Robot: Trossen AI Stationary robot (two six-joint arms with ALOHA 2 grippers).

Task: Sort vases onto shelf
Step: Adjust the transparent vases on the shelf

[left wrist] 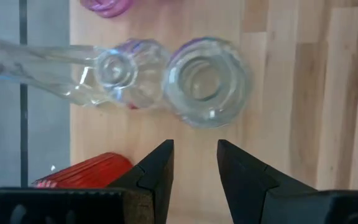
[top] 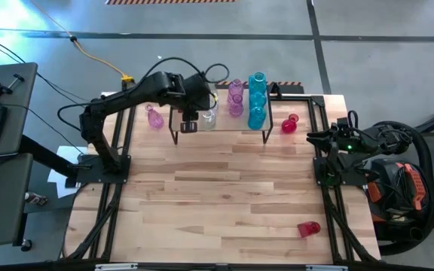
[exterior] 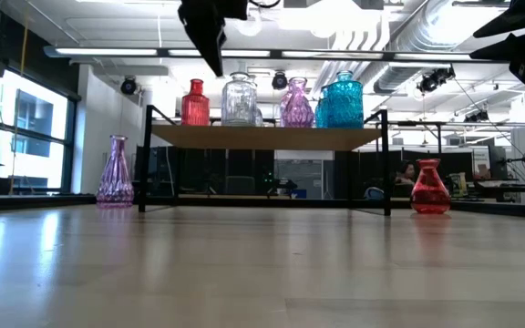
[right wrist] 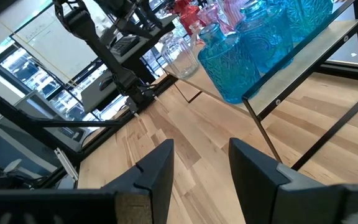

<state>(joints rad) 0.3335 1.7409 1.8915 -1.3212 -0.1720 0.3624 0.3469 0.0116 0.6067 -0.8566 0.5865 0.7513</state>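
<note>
The shelf [top: 221,134] stands at the table's far side. A red vase [exterior: 195,103], clear vases [exterior: 239,98], a pink-purple vase [exterior: 296,103] and teal vases [exterior: 343,100] stand upright on it. My left gripper [left wrist: 194,146] hovers open above the shelf's left part [top: 189,126], pointing down. Nothing is between its fingers; three clear vases [left wrist: 207,81] [left wrist: 120,71] stand just beyond its fingertips and a red one [left wrist: 86,171] beside its finger. My right gripper [right wrist: 201,146] waits open at the table's right edge [top: 316,137], with nothing in it.
A pink-purple vase [top: 154,118] stands on the table left of the shelf, and a red vase [top: 290,124] stands right of it. Another red vase [top: 308,228] lies on its side near the front right corner. The table's middle [top: 217,196] is bare wood.
</note>
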